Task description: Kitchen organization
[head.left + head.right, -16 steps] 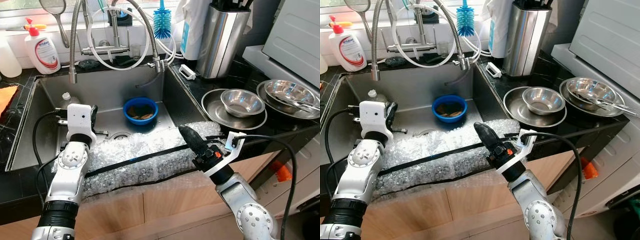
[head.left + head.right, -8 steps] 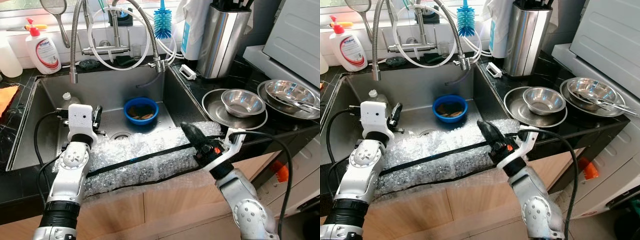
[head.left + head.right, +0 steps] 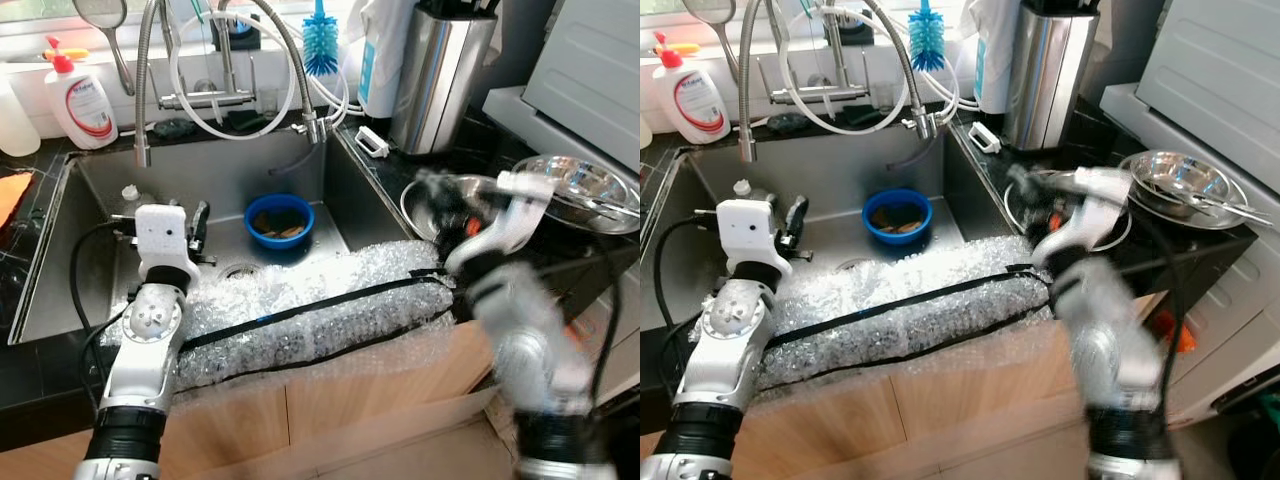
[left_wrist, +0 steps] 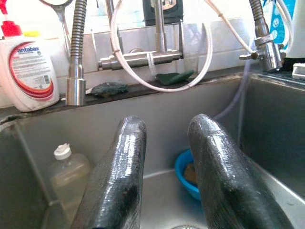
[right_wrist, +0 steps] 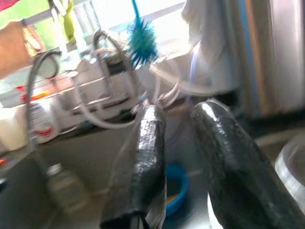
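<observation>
Two grippers: my left gripper [image 4: 164, 176] hangs over the sink [image 3: 60, 290], jaws apart, empty; right gripper [image 5: 183, 171], blurred near the steel bowl [image 5: 296, 169], likewise parted.

One blue bowl [image 3: 279, 219] on the sink [image 3: 60, 270] floor, one clear bottle [image 3: 131, 200] by the sink's back-left corner. On the back ledge, one white soap bottle [image 3: 77, 87]. Two steel bowls [image 3: 1181, 178] on the right counter, one bubble-wrap sheet [image 3: 310, 315] over the front edge.
</observation>
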`<state>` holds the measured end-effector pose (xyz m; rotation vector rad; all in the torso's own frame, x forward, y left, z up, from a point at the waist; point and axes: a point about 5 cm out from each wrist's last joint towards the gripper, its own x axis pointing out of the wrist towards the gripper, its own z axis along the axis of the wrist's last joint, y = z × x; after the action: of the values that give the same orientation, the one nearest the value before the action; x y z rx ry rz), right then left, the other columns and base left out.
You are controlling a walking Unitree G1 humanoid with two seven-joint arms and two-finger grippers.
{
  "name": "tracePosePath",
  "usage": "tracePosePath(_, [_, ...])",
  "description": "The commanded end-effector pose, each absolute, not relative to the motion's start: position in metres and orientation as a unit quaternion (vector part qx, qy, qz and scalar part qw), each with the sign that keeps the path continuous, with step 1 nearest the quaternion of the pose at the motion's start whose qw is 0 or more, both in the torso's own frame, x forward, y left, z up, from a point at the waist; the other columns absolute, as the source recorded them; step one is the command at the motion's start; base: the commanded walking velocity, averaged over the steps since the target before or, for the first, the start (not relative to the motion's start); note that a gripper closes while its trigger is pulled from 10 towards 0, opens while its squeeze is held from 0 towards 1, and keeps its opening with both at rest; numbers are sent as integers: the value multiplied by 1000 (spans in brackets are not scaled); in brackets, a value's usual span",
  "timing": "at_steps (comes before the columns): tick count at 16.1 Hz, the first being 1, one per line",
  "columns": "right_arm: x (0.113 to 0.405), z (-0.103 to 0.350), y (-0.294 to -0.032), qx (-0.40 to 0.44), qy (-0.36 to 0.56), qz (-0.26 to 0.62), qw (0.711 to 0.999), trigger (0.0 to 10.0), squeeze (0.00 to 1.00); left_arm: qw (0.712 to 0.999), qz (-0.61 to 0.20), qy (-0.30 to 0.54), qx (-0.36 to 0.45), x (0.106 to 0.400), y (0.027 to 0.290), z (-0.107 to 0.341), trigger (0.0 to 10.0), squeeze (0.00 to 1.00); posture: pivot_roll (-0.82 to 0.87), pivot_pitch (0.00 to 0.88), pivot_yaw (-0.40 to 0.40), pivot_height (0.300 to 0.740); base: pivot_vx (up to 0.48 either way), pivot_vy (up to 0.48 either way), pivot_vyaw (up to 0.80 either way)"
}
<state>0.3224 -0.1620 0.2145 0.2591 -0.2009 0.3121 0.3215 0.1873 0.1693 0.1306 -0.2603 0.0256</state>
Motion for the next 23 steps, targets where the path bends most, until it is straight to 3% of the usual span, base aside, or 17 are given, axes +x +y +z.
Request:
tracePosePath(1, [330,212,-170,85,-64,117,987,10000,0,989,3,-136,57,320,184,171,10000,0,-45,0,-4,740,0,0,0])
tracePosePath(3, [341,214,-183,30,-29,82,996,10000,0,989,-2,-134,57,321,182,172,10000,0,-50,0,0,740,0,0,0])
tracePosePath(4, [346,213,-187,11,-11,84,996,10000,631,990,-5,-131,57,322,181,171,10000,0,-53,0,3,740,0,0,0])
tracePosePath(5, [351,208,-191,-2,12,79,997,10000,1000,990,-9,-128,58,323,180,169,10000,0,-54,0,7,740,0,0,0])
tracePosePath(9, [365,200,-194,-55,69,85,992,10000,1000,991,-17,-124,55,323,177,169,10000,0,-52,0,17,740,0,0,0])
tracePosePath(15, [380,213,-193,-94,70,92,989,10000,1000,991,-27,-122,53,324,174,169,10000,0,-53,0,19,740,0,0,0])
tracePosePath(16, [380,212,-194,-113,78,86,987,10000,0,991,-28,-121,52,325,174,169,10000,0,-57,0,19,740,0,0,0])
tracePosePath(23, [380,202,-199,-184,123,84,972,10000,0,991,-38,-116,53,325,171,167,10000,0,-57,0,18,740,0,0,0])
